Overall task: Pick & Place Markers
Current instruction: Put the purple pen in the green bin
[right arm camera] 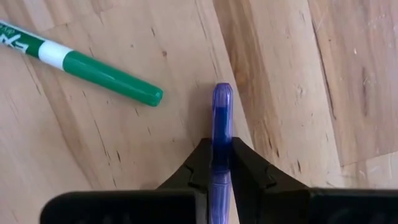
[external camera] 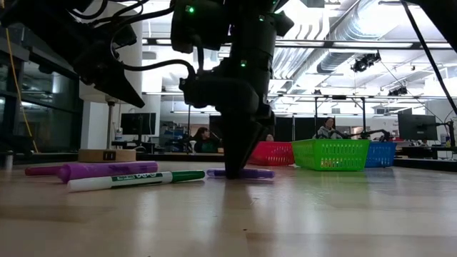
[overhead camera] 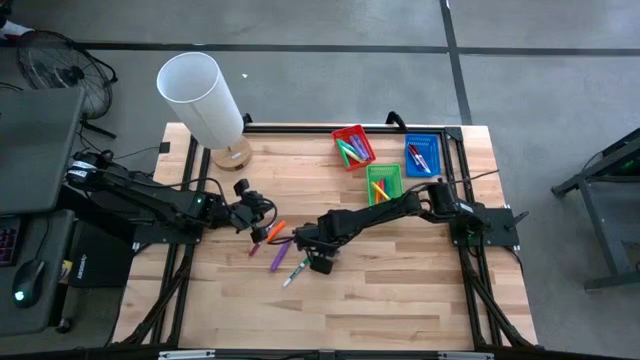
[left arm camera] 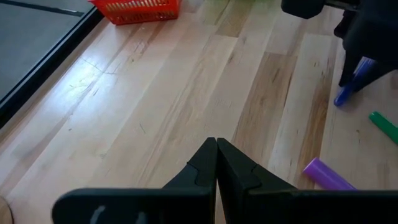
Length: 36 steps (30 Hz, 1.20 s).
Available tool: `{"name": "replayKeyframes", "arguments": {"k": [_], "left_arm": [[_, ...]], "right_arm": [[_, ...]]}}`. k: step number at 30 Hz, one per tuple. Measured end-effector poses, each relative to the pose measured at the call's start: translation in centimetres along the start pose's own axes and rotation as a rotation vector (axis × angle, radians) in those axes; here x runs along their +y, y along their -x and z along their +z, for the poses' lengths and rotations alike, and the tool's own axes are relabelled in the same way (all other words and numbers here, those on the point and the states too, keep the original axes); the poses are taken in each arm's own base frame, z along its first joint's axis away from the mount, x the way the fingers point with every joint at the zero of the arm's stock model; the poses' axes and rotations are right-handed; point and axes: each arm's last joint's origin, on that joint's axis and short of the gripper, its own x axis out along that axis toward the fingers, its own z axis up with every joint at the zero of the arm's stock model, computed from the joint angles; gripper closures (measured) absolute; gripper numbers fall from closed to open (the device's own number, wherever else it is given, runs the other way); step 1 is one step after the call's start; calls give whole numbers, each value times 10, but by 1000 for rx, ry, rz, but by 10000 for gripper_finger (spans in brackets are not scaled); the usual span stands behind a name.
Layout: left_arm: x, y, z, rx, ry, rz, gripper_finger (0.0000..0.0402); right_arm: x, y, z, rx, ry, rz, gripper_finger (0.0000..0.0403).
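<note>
Grasp step: right gripper (right arm camera: 214, 163) clenched on blue-purple marker (right arm camera: 221, 118) mid-tabletop, next a lift; left gripper (left arm camera: 216, 163) clenched empty.

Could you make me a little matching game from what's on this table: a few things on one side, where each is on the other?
Things:
1. blue-purple marker
2. green marker
3. red tray
4. left tool

Places or states:
A. at the table's far edge
B. lying free on the wood
C. shut, empty
D. pinched in the right tool

Pairs: 1-D, 2-B, 3-A, 4-C
</note>
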Motion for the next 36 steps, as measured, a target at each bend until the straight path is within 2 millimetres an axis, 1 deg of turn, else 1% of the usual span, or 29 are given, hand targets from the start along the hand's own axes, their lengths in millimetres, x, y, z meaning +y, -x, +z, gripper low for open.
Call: {"name": "replayKeyframes", "arguments": {"k": [4,9,11,15,17,22,27,36], "left_arm": [[0,0,0,2,0,-1,401],[0,0,0,4,-2,-1,401],[0,0,0,4,-2,-2,401],[0,0,-1,11,-5,-6,401],[0,0,-1,16,-6,-14,401],[0,0,-2,23,1,-15,401],[0,0,-3,33,0,-17,401],[1,0,-5,53,-9,-12,401]], "right_arm": [[0,6,-1,-11,31,-10,378],[-4,26,-5,-21,55,-40,378],[-8,36,-8,-11,65,-79,378],[-19,61,-9,-42,54,-156,378],[-26,69,-11,-36,46,-195,378],[-47,94,-17,-21,9,-300,378],[-72,110,-19,17,-36,-381,378],[-121,117,-15,112,-101,-496,378]]}}
